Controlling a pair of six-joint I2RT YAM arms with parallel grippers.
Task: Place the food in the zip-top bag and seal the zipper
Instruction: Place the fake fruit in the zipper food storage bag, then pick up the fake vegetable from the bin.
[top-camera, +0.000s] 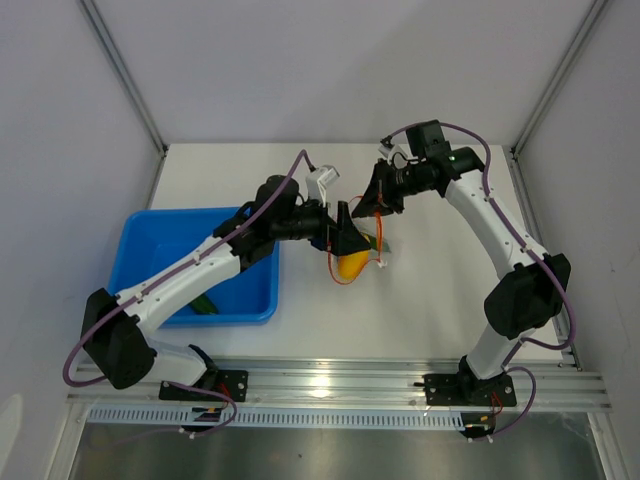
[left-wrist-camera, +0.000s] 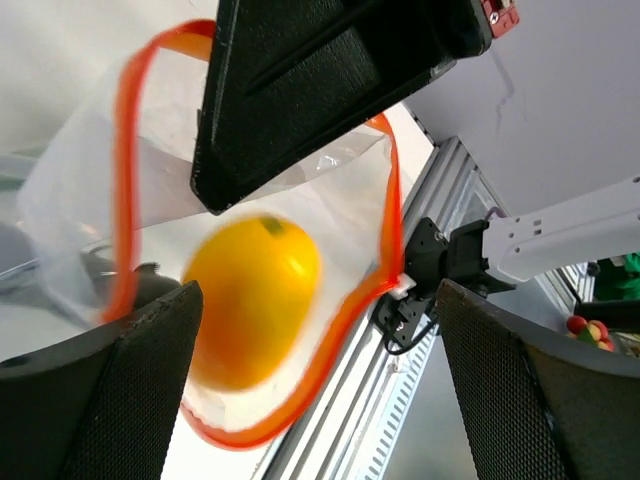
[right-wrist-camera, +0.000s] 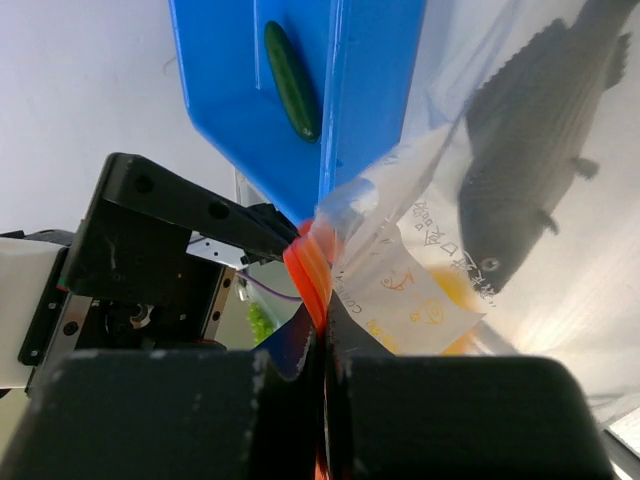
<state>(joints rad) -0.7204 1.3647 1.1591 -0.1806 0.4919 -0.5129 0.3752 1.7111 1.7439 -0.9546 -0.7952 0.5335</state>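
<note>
From above, the zip-top bag (top-camera: 368, 255) hangs over the table (top-camera: 430, 310) between the two grippers. The left gripper (top-camera: 345, 235) is at the bag's left side and the right gripper (top-camera: 378, 200) at its far side. The yellow-orange food (top-camera: 352, 265) shows through the bag's near part, with a curve of the zipper (top-camera: 338, 277) beside it. The blue tray (top-camera: 160, 250) lies to the left of the bag, and a dark green food piece (top-camera: 205, 305) rests in the tray's near corner, partly under the left arm.

In the left wrist view, the camera looks into the bag's mouth. The zipper (left-wrist-camera: 122, 180) forms a wide orange ring, so the bag is unsealed. The yellow-orange food (left-wrist-camera: 255, 300) appears blurred inside that ring. The left gripper's fingers (left-wrist-camera: 140, 390) stand wide apart on either side of the mouth, with nothing clamped between them. The right gripper (left-wrist-camera: 240, 170) reaches in from the ring's far side.

In the right wrist view, the right gripper (right-wrist-camera: 325, 370) is pinched closed on the zipper (right-wrist-camera: 310, 265) at the bag's edge. Through the clear plastic a dark grey toy fish (right-wrist-camera: 520, 170) is visible, but whether it is inside the bag cannot be told. A glimpse of yellow (right-wrist-camera: 455, 290) shows behind a printed label. Beyond the bag are the blue tray (right-wrist-camera: 370, 90) and its green piece (right-wrist-camera: 291, 80).
</note>
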